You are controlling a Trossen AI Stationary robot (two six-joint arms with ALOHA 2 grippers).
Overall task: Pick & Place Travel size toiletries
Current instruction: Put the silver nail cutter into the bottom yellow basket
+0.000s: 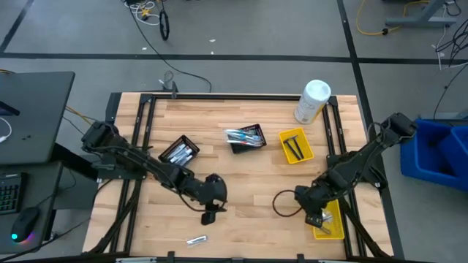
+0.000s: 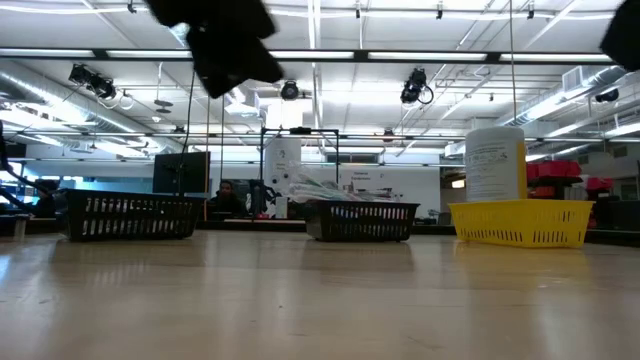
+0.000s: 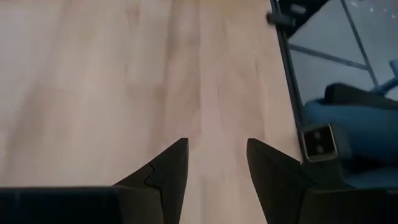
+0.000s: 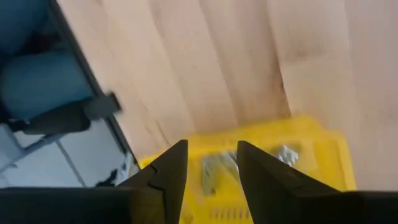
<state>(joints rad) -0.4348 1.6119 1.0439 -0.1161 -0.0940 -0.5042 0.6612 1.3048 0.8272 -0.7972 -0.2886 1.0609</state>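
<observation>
We are in a robotics lab or industrial workshop. Above the wooden table (image 1: 241, 183) we see an open ceiling with exposed ducts, pipes and strip lights (image 2: 330, 58), and cameras (image 2: 416, 88) hanging from the rafters. Beyond the table stand metal frames (image 2: 300, 150) and a person (image 2: 227, 197) at a workstation. Cables (image 1: 150, 11) trail over the grey concrete floor, and a keyboard (image 1: 9, 191) and mouse (image 1: 26, 217) sit beside the rig.

Bright even overhead light; wrist views blurred.
</observation>
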